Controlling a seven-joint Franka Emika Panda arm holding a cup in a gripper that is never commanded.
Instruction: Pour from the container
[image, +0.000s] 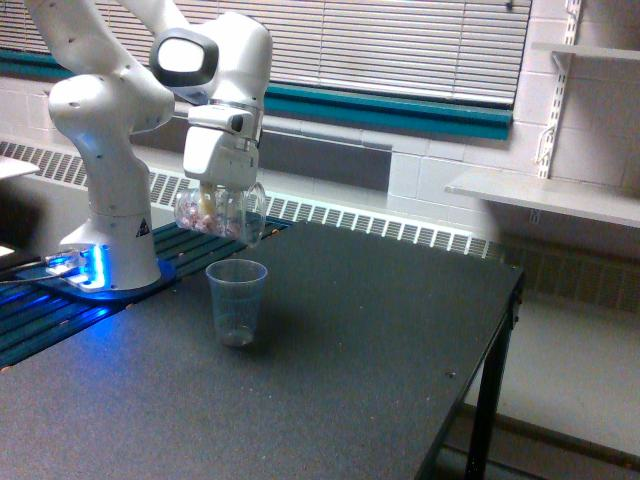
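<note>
My gripper (222, 196) is shut on the container (220, 211), a clear squat tumbler lying nearly on its side in the air, its mouth toward the exterior view's right. Small pinkish and pale pieces rest inside the tumbler along its lower wall. Below it and slightly to the right stands a slimmer tapered clear cup (237, 302), upright on the dark table (330, 360). That cup is still empty. The tumbler hangs clear above the cup's rim without touching it.
The arm's white base (105, 240) stands at the table's left on a blue-lit plate. A radiator grille (400, 232) and wall with blinds run behind. The table's right edge (505, 310) drops off to the floor; a shelf (560, 195) hangs at the right wall.
</note>
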